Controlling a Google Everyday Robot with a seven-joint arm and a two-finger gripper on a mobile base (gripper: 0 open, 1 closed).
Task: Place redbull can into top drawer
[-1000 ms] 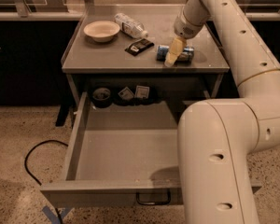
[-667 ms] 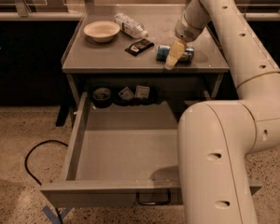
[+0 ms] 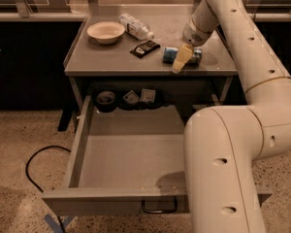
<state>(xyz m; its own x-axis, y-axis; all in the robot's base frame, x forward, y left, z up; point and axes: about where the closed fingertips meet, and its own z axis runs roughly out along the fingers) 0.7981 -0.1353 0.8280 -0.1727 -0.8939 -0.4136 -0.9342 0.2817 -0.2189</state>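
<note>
The gripper has moved slightly lower since the earlier frame; all items hold the same positions.

Gripper (image 3: pixel 180 61): positioned over the right portion of the desk (image 3: pixel 111 58), near its front edge, reaching down from the white arm (image 3: pixel 233 106) that enters from the right. Its pale yellow tip lies across the near side of the redbull can (image 3: pixel 169 55), touching or just in front of it. Whether the gripper is spread or closed on the can cannot be told from this view.

Redbull can: lying on its side on the desk, long axis left to right, blue end visible left of the gripper. It rests on the desk surface, not in the drawer.

Top drawer (image 3: pixel 80 144): pulled fully out toward the near side, floor bare where visible; the arm's near segment covers its right part. Dark loop handle (image 3: pixel 159 208) on the front panel.

Other items on the desk: cream bowl (image 3: pixel 105 32) at far left, clear water bottle (image 3: pixel 136 26) lying beside it, dark flat packet (image 3: pixel 145 48) left of the can.

At the far end of the drawer, under the desk top: a dark round object (image 3: pixel 105 99) and two small packets (image 3: pixel 138 96).

Black cable (image 3: pixel 39 164) on the floor, left.
</note>
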